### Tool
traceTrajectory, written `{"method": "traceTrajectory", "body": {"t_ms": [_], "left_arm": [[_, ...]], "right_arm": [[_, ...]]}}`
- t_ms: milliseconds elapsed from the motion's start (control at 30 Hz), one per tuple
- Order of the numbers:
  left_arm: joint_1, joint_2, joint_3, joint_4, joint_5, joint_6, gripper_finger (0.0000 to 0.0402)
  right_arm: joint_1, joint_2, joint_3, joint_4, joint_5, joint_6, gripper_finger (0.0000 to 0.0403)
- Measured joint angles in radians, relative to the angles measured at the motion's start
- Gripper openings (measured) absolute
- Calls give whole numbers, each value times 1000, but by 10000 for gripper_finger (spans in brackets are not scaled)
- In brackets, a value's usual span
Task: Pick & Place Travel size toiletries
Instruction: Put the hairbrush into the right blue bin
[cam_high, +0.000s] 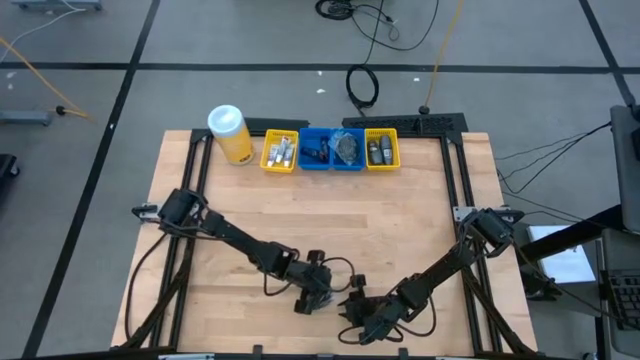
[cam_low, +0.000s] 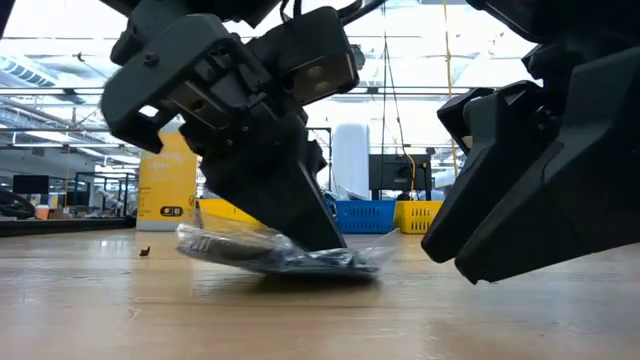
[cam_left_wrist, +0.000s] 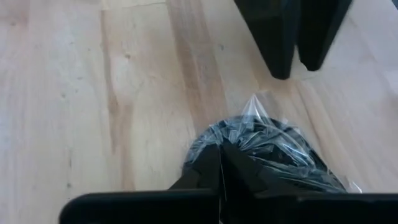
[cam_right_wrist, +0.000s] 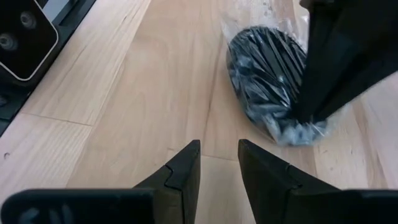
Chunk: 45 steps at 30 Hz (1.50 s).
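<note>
A black round puff (cam_left_wrist: 264, 146) in a clear plastic wrapper lies on the wooden table near its front edge, seen also in the low view (cam_low: 270, 255) and the right wrist view (cam_right_wrist: 264, 68). My left gripper (cam_left_wrist: 221, 152) is shut on it. My right gripper (cam_right_wrist: 218, 146) stands open just to the puff's right and nearer the front edge (cam_high: 362, 318), with nothing between its fingers and bare wood under them. My left gripper pinches the wrapped puff at its edge (cam_left_wrist: 233, 140) between its two shut fingers (cam_right_wrist: 326, 87). The fingers come slanting down from the table's left. The puff rests on the table, its free end (cam_low: 195, 238) slightly raised.
At the table's far edge stand a yellow bin (cam_high: 280, 150), a blue bin (cam_high: 333, 149) and a second yellow bin (cam_high: 382, 149) with small items in them. A tall yellow canister (cam_high: 230, 133) with a white lid stands to their left. Bare wood lies between.
</note>
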Motion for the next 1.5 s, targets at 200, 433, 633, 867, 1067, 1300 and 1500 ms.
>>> {"method": "traceTrajectory", "body": {"t_ms": [200, 433, 633, 867, 1067, 1300, 1500], "left_arm": [[10, -27, 22, -36, -24, 13, 0], [24, -150, 17, -172, -165, 35, 1], [52, -260, 20, -204, -261, 77, 1], [138, -338, 21, -172, -396, 166, 1], [251, -342, 22, -86, -412, 234, 0], [391, -342, 23, 16, -411, 314, 0], [516, -342, 23, 105, -403, 362, 0]], "right_arm": [[0, 0, 0, -4, 0, 0, 105], [0, 0, 0, -1, 0, 0, 105], [0, 0, 0, -3, 25, -3, 105], [-3, 0, 0, -8, 26, -3, 105], [-8, 0, 0, -7, 27, -6, 105], [-16, 0, 0, -19, 27, -14, 105], [-43, -1, 0, -28, 53, -12, 105]]}}
